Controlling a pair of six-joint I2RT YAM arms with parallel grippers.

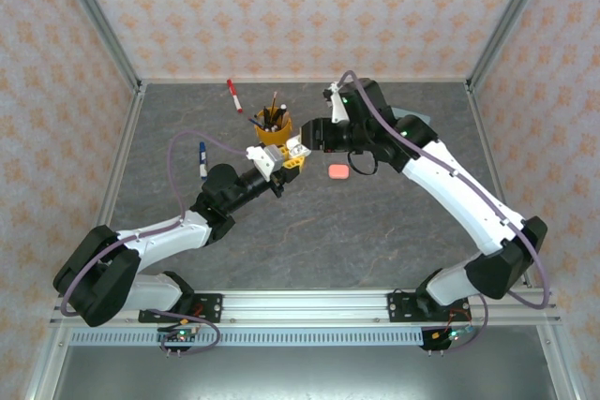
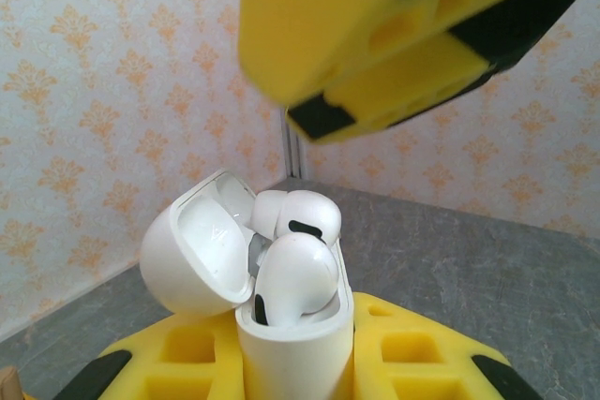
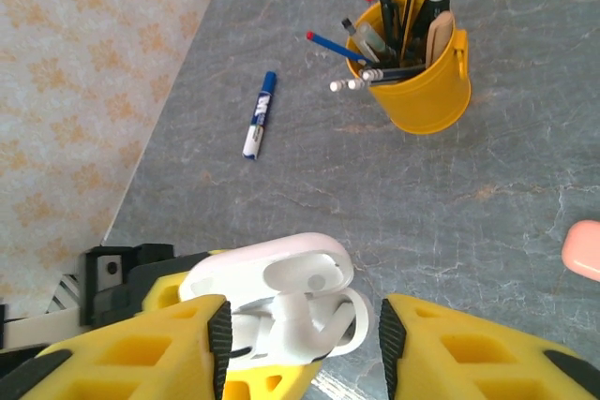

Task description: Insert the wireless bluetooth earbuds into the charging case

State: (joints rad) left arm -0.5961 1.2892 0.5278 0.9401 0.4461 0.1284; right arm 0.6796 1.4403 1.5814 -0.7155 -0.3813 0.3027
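Jo: Yellow fingers [image 2: 422, 348] of the left tool [image 2: 298, 372] sit closest, at 6 o'clock in the left wrist view. They are clamped on one white charging case [image 2: 292, 339].

Sam: How many earbuds?

Jo: Two white earbuds [image 2: 295, 274], both in the case. They are glossy, with rounded heads and a dark oval mark on each. The heads stand up out of the body, and one sits behind the other toward 12 o'clock. The lid [image 2: 202, 250] is open and tipped toward 10 o'clock.

Sam: And the right tool [image 3: 305, 344]?

Jo: It hangs just above the case with its jaws apart, gripping nothing.

Sam: What else is on the table [image 1: 375, 231]?

Jo: There is one pink case [image 1: 338, 171], lying near the held case at 4 o'clock in the top view. One yellow cup [image 1: 275, 130] stuffed with several pens stands at 12 o'clock. One blue marker [image 1: 202, 160] lies at 9 o'clock, and one red marker [image 1: 232, 96] at 11 o'clock.
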